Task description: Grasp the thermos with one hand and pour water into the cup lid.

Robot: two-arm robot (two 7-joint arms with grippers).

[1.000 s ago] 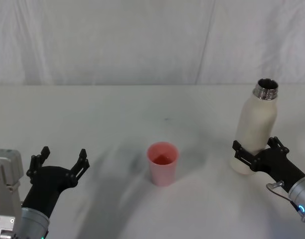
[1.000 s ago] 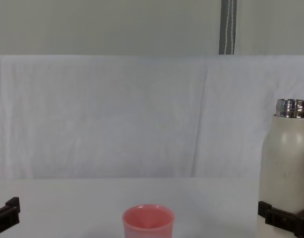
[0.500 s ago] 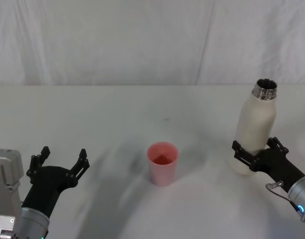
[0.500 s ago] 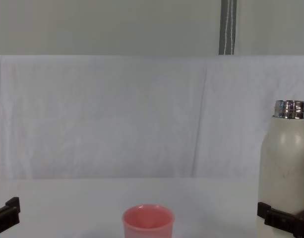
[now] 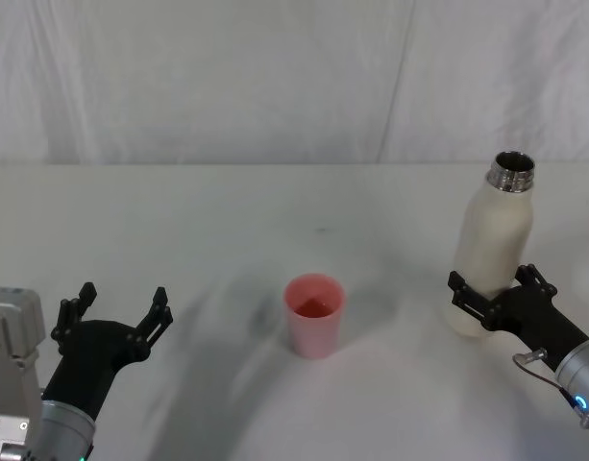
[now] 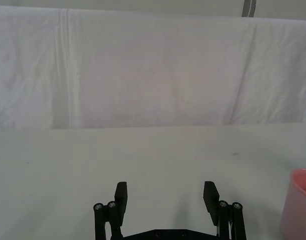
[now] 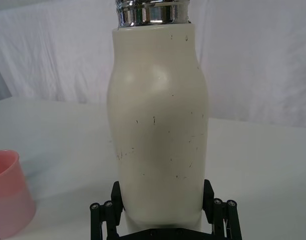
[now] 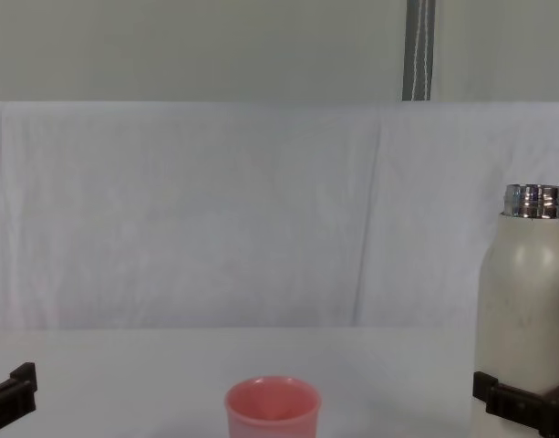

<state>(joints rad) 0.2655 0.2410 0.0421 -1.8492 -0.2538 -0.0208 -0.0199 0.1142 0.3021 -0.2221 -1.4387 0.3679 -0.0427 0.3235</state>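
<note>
White table [image 5: 227, 211], wrinkled white cloth backdrop [image 5: 275, 77] behind it.

Head view: thermos [image 5: 494, 240] upright at the right side, steel neck open, no cap. Right gripper [image 5: 496, 293] sits low on its body — fingers clamped on either side near the base. Cup lid [image 5: 314, 315] stands upright mid-table, well apart from the thermos, to its left. Left gripper [image 5: 119, 309] at the near left, fingers spread wide, nothing between them.

Left wrist view: left gripper's fingers [image 6: 121, 196] apart over bare table; cup lid edge at the frame border [image 6: 298, 205].

Right wrist view: thermos [image 7: 157, 130] fills the centre, upright, scuffed cream wall; fingers [image 7: 116, 196] press against its lower body on both sides. Cup lid [image 7: 8, 192] off to one side, not touching.

Chest view: thermos [image 8: 525, 310] at far right, right gripper's black fingers [image 8: 487, 391] at its base. Cup lid rim [image 8: 272, 406] low centre — left fingertip [image 8: 15, 388] at the lower left edge.
</note>
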